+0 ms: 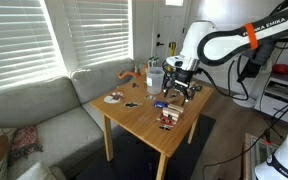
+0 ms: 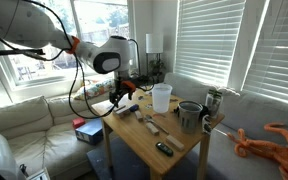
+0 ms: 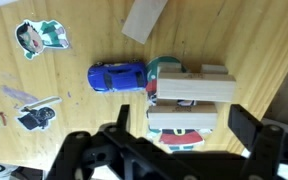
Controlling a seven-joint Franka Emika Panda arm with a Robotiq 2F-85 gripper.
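My gripper [image 3: 183, 124] hangs open just above the wooden table [image 3: 74, 140], its jaws spread wide. Between the dark fingers [image 3: 246, 124] lies a pale wooden block [image 3: 182, 120], free of both pads, on a red Santa picture [image 3: 181, 139]. A second wooden block [image 3: 194, 88] lies just beyond it, and a blue toy car [image 3: 116, 76] is beside that. In both exterior views the gripper [image 1: 177, 93] [image 2: 124, 94] is low over the table.
A third wooden piece [image 3: 144, 18] and cartoon stickers [image 3: 39, 37] lie on the table. A clear cup [image 2: 161, 97], metal mug [image 2: 189, 115], can [image 2: 213, 103] and dark remote [image 2: 164, 148] stand there too. An orange plush [image 2: 279, 140] and a grey couch [image 1: 34, 110] are nearby.
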